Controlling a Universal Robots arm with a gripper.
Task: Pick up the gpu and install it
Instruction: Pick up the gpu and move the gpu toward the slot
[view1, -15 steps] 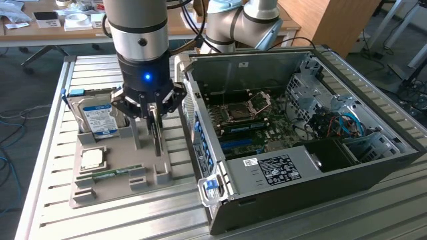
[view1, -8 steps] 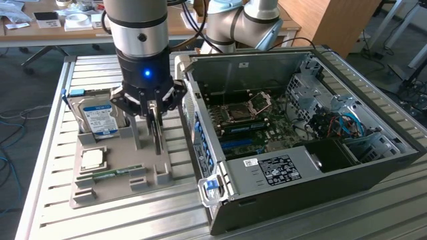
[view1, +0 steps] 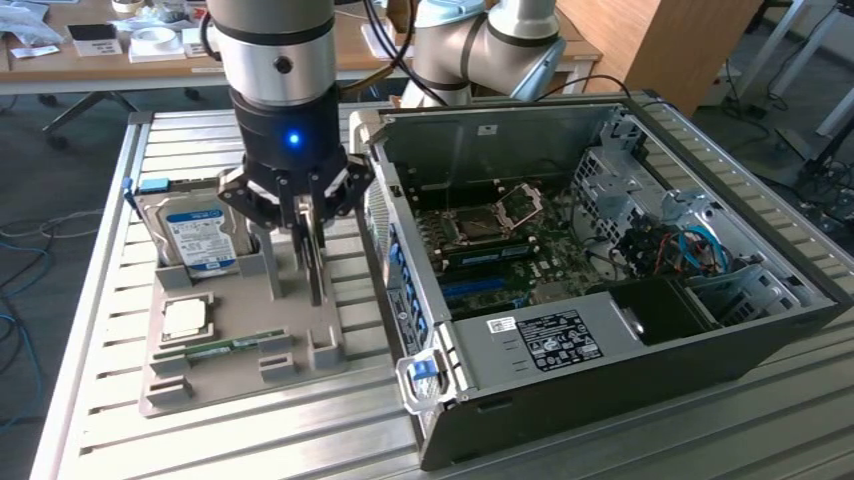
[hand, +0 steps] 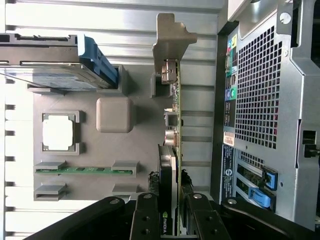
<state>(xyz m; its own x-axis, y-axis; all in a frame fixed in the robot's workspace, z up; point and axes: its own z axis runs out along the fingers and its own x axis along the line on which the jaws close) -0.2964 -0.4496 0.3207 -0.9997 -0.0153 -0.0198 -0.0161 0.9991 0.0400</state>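
Note:
The gpu (hand: 168, 167) is held on edge in my gripper above the grey holder (hand: 140, 150), seen edge-on in the wrist view. Its dark face and green board run toward the pale metal bracket (hand: 172, 37) at the far end. My gripper (hand: 172, 205) straddles the near end of the card, one finger (hand: 145, 215) on each side, pressed close to it. In the exterior view the gripper (view1: 311, 265) hangs straight down over the holder (view1: 240, 375), just to the exterior view's left of the open computer case (view1: 601, 340).
The holder carries a silver hard drive (view1: 200, 235) with a blue-white label, a processor chip (view1: 184, 318) and a green memory stick (view1: 234, 347). Inside the case lies the motherboard (view1: 507, 235) with blue slots (view1: 474, 290). The case's rear panel (hand: 260, 100) stands close beside the card.

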